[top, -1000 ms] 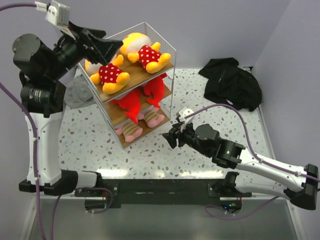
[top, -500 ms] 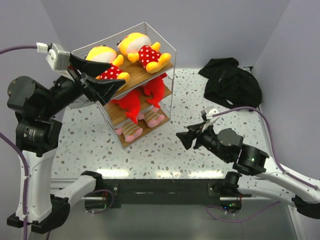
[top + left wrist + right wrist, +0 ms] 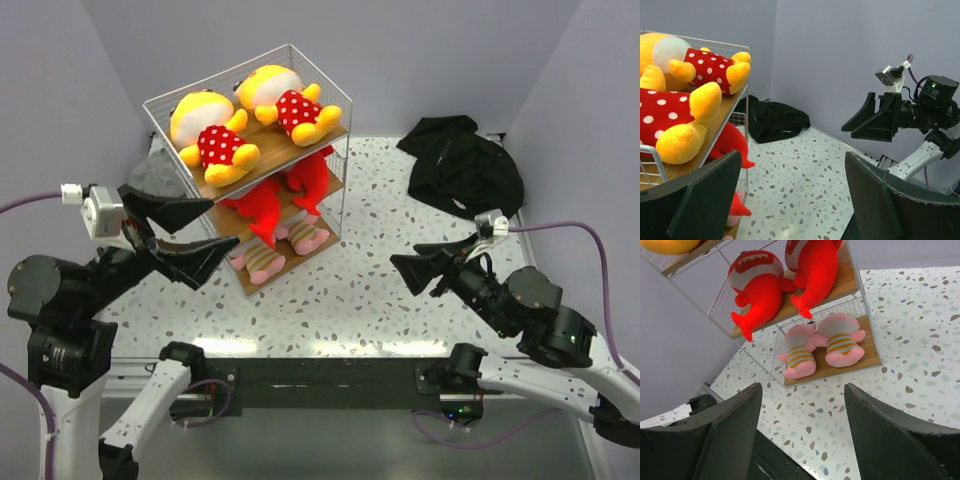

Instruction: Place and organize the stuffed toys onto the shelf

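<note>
Toys (image 3: 215,146) fill the shelf (image 3: 268,150), so sorting looks done; left gripper (image 3: 225,224) and right gripper (image 3: 405,253), spread empty beside it, should just retreat.

The table (image 3: 400,295) has a white speckled top. On its far left part stands the shelf (image 3: 346,160), turned at an angle to the table edges. The shelf has 3 wooden boards. On the top board (image 3: 272,150) lie 2 yellow dolls (image 3: 212,143) in red dotted clothes, side by side. On the middle board (image 3: 847,282) lie 2 red sharks (image 3: 262,212), with tails over its front edge. On the bottom board (image 3: 867,352) lie 2 pink toys (image 3: 263,262) in striped clothes. A black cloth heap (image 3: 465,165) lies near the far right corner, well apart from the shelf. A grey fabric piece (image 3: 145,180) lies just beside the shelf, toward the left edge.
</note>
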Controlling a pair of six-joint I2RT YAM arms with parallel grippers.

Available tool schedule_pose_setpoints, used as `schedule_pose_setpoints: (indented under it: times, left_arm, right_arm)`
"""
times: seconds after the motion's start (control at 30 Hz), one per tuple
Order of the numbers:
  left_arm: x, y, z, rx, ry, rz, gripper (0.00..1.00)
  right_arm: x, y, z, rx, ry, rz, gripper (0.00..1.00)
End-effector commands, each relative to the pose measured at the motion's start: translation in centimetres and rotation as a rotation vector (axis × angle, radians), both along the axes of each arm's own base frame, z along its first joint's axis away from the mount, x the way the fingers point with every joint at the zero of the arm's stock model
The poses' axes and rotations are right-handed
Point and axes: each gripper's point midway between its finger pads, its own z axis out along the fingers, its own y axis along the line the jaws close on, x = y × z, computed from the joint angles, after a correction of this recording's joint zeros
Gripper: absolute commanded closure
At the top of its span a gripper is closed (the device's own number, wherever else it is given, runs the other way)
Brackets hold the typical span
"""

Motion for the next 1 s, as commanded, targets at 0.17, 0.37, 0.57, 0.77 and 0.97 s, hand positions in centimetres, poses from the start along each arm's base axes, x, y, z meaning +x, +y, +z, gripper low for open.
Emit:
schedule_pose_setpoints:
  times: [0.17, 0.37, 0.57, 0.77, 0.97]
  left_arm:
    - [0.0, 1.2, -4.6, 0.031, 0.113, 0.084, 0.10]
    - [-0.9, 1.9, -9.2, 0.044, 0.172, 0.120, 0.08]
    - [-0.3, 1.6, -13.4, 0.010, 0.243, 0.114, 0.06]
    - [0.1, 1.9, -15.2, -0.004, 0.263, 0.140, 0.00]
    - [0.5, 2.0, -16.4, 0.004, 0.291, 0.152, 0.00]
  right_arm:
    - [0.1, -0.9, -0.3, -0.038, 0.068, -0.044, 0.15]
    - [0.0, -1.4, -0.7, -0.014, 0.117, -0.067, 0.01]
    - [-0.6, -1.5, -1.6, 0.019, 0.148, -0.053, 0.01]
    - [-0.6, -2.3, -2.4, 0.002, 0.155, -0.076, 0.02]
    - [-0.6, -2.7, -2.4, 0.026, 0.150, -0.087, 0.01]
